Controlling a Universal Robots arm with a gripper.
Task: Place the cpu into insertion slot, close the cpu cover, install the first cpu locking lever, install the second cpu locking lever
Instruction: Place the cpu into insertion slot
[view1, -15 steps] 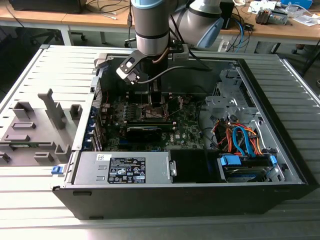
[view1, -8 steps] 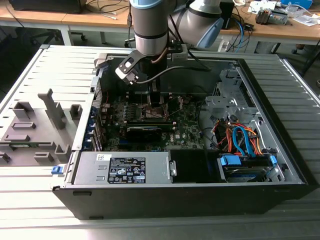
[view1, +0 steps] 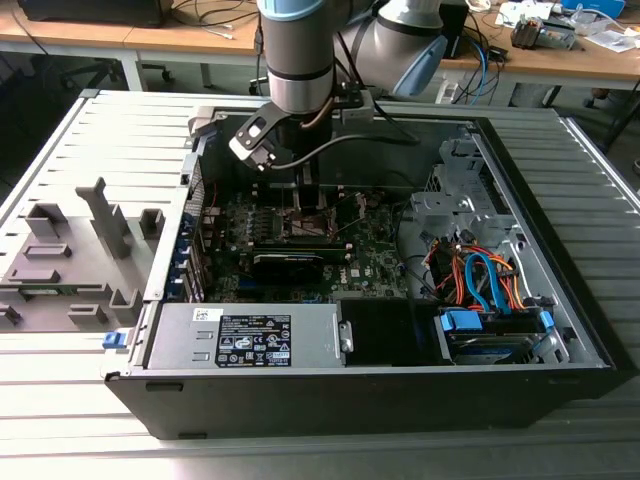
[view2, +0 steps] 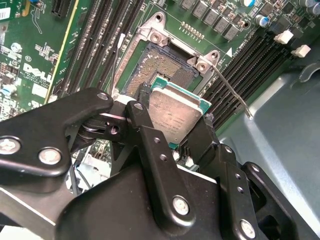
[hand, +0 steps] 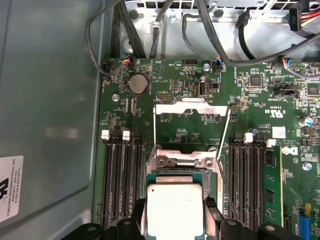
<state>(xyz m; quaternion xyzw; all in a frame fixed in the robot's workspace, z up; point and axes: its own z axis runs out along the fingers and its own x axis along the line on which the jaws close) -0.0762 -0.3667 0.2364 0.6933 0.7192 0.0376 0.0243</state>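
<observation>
Exterior view, its left to its right: a grey fixture block (view1: 75, 260), the tool (view1: 305, 205) down inside the open computer case (view1: 400, 400), orange and blue cables (view1: 480, 280). You have the tool clamped on the cpu (view2: 175, 112), which hangs over the insertion slot (view2: 160, 70), not seated. Best, I judge, to keep it level, corners square to the rim, and descend straight without sliding. Second wrist view gives you the bare contacts beside the chip; first wrist view gives you the cpu cover (hand: 192, 107) swung back.
</observation>
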